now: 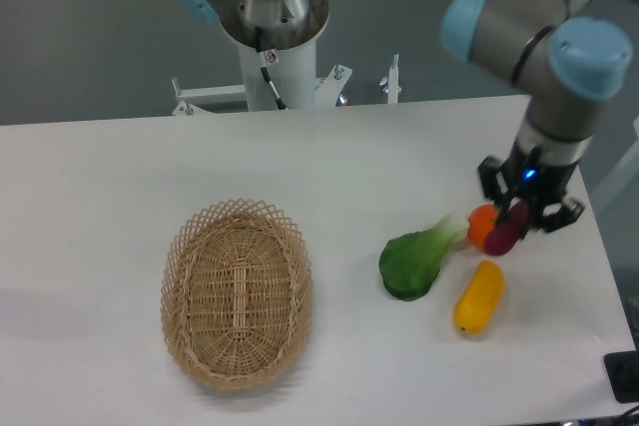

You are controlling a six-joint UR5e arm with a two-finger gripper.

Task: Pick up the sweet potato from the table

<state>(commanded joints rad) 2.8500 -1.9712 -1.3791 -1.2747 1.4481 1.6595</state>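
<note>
The sweet potato [504,233] is a small dark magenta oblong above the right side of the white table [120,197]. It hangs tilted in front of the round orange fruit [482,223]. My gripper [523,214] points down right over it. The black fingers [539,216] close on the sweet potato's upper end, whose tip is hidden between them. The lower end sticks out down and to the left, well above the tabletop.
A yellow oblong vegetable [479,296] lies just below the gripper. A green leafy vegetable [414,261] lies to its left. A wicker basket [237,291] stands at centre left. The robot base [275,37] stands at the back, and the table's right edge is close by.
</note>
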